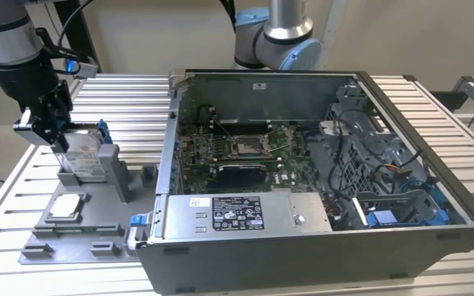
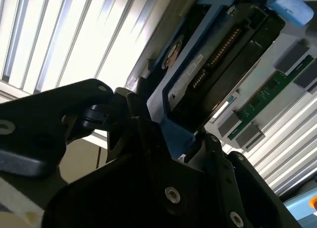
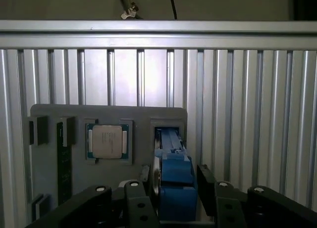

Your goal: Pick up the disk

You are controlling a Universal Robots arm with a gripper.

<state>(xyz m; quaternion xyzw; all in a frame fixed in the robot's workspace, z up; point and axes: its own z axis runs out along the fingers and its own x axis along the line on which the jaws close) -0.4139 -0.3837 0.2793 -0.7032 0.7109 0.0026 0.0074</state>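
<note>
My gripper (image 1: pixel 56 139) straddled the upright disk (image 1: pixel 84 154) in its grey holder (image 1: pixel 109 165). Whether it was clamped on the disk, I could not tell. A firm, centred grip and a straight upward pull seemed safest to me.

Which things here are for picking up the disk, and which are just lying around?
For the job: disk standing in the grey holder, gripper at its top.
Just lying around: square chip, open computer case, grey labelled box inside it.
</note>
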